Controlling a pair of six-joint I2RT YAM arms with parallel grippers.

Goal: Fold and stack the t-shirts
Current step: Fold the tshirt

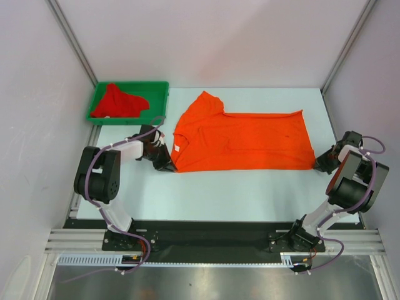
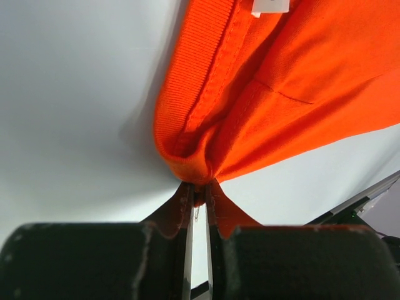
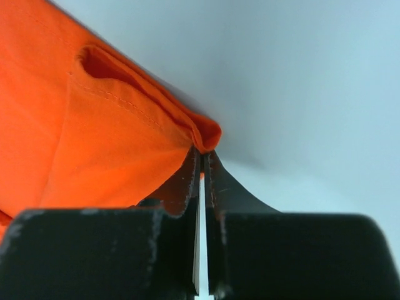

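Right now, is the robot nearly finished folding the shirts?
Not nearly. The orange t-shirt lies flat on the table and looks folded once lengthwise. The left gripper pinches its collar end and the right gripper pinches its hem end, so that fold is in hand. The red t-shirt sits bunched in the green tray, unfolded, and nothing is stacked yet.
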